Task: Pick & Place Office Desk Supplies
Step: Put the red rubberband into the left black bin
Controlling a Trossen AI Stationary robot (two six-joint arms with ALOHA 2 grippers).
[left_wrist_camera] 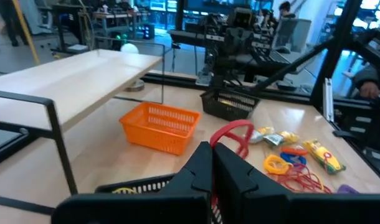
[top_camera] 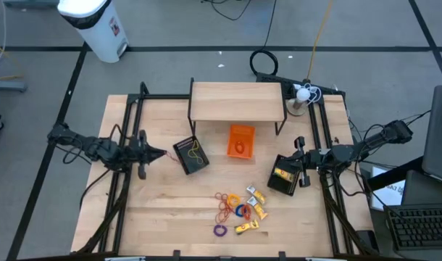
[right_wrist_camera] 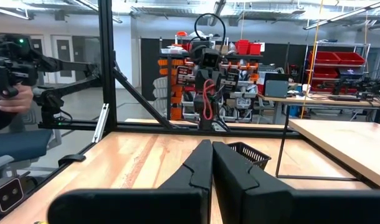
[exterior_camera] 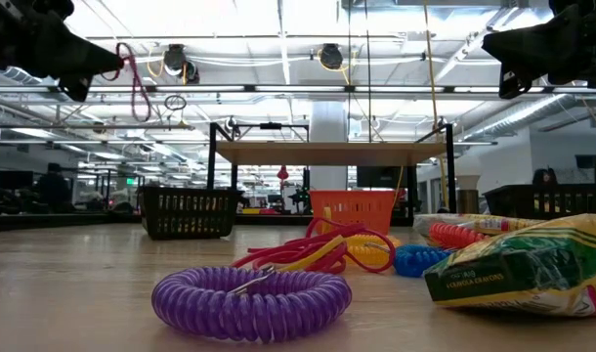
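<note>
Office desk supplies lie mostly in a loose cluster (top_camera: 239, 210) on the near middle of the surface (top_camera: 163, 210), while one red rubber band (exterior_camera: 137, 83) hangs from the left end effector (top_camera: 161, 154). That end effector is closed, its two dark fingers (left_wrist_camera: 205, 171) pressed together on the band, whose loop shows just past the tips in the left wrist view. The left arm reaches in level from the surface's left side, held above the wood, with its tip just beside the black mesh basket (top_camera: 191, 154) on the left.

The right end effector (top_camera: 299, 143) is also closed, fingers (right_wrist_camera: 209, 168) meeting with nothing between them. The right arm comes in from the right edge at a similar height, its tip above the second black basket (top_camera: 284, 176), which holds a yellow item.

Between the two arms sits an orange basket (top_camera: 240, 141), in front of a raised wooden shelf (top_camera: 237, 101). In the cluster are orange-red bands, a blue coil ring (exterior_camera: 420, 259), a purple coil ring (exterior_camera: 251, 303) nearest the front edge, and yellow packets (top_camera: 250, 227). In the low view the closest packet (exterior_camera: 528, 269) is green and yellow with small dark print along its lower edge, too fine to read with confidence.
</note>
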